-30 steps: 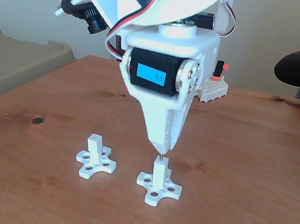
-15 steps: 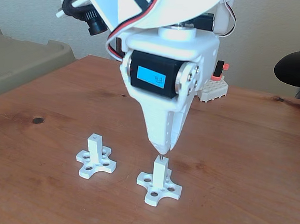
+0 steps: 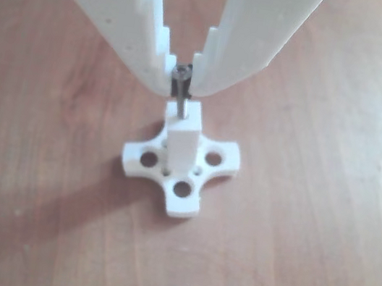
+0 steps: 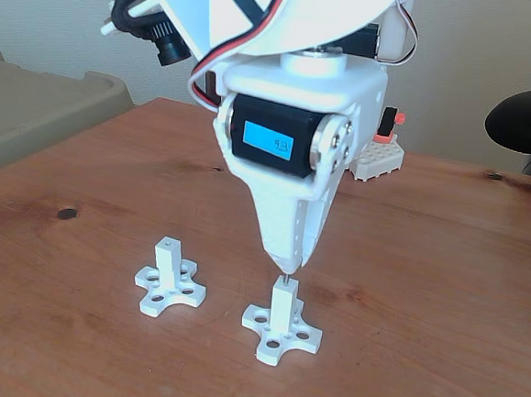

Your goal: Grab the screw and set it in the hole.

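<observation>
White plastic posts on cross-shaped bases: we count two in the fixed view, the right post [image 4: 282, 303] and the left post [image 4: 167, 260], on the wooden table [image 4: 442, 295]. Our gripper [image 3: 181, 77] pinches one screw [image 3: 179, 97] by its head, fingers nearly closed; the other view shows its tip meeting the hole [image 3: 181, 116] atop that post.

— what colour is the gripper [image 3: 180, 82]?
— white, with stepped teeth on its inner edges. the motor [image 4: 284, 140] above it is black with a bright blue label.
— and the screw [image 3: 180, 96]?
— silver-grey, darker at the head.
— the post [image 3: 183, 144]?
— plain white, like the second post [image 4: 169, 279].
— the table [image 4: 442, 295]?
— reddish-brown wood grain with dark knots.
</observation>
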Robot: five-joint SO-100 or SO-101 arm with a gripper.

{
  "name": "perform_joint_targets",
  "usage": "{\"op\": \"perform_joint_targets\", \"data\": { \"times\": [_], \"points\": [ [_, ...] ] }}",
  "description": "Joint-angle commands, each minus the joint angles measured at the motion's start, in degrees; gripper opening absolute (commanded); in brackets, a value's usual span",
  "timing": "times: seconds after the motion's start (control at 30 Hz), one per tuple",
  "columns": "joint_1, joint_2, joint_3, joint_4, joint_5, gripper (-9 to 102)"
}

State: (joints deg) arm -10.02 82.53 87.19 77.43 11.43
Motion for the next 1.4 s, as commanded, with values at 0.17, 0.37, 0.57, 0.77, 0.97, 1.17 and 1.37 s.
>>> {"op": "perform_joint_targets", "data": {
  "times": [0.17,0.37,0.57,0.77,0.97,1.17,1.37],
  "points": [
    [-0.09,5.54,-0.88,-1.14,-0.09,-4],
    [-0.09,5.1,-0.88,-2.2,-0.09,-4],
    [-0.09,4.83,-0.88,-1.76,-0.26,-4],
    [-0.18,5.01,-1.41,-0.7,-0.18,-4],
    [-0.35,5.45,-1.58,0.7,-0.26,-4],
    [-0.35,5.36,-1.49,0.35,-0.26,-4],
    [-0.7,5.01,-1.41,-0.26,-0.09,-4]
  ]
}}
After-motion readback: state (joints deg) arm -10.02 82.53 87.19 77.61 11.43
